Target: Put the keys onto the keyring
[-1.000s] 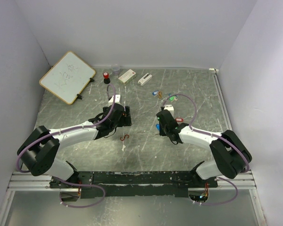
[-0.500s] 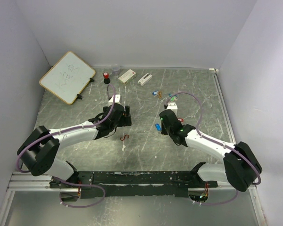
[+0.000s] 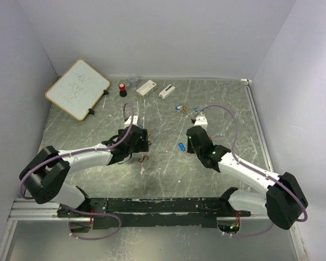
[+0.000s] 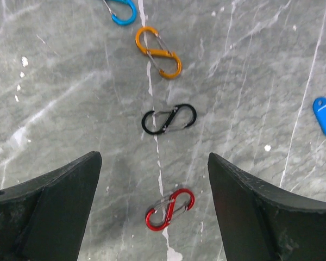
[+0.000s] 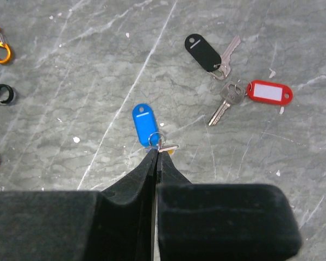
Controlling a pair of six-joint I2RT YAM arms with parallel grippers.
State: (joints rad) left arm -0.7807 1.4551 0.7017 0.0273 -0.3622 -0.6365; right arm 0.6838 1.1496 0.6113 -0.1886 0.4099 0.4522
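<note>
My right gripper is shut, its tips in the air near the small silver key of the blue tag on the table. In the top view this gripper is right beside the blue tag. A black-tagged key and a red-tagged key lie beyond it. More tagged keys lie farther back. My left gripper is open and empty, with a red S-shaped clip between its fingers. A black clip, an orange clip and a blue clip lie ahead.
A whiteboard leans at the back left. A red-capped black item, a clear cup and two white boxes stand along the back edge. Grey walls close in the table on three sides.
The right arm has swung its elbow out to the right, and its gripper has risen. The left gripper has slid nearer, toward the red clip.
</note>
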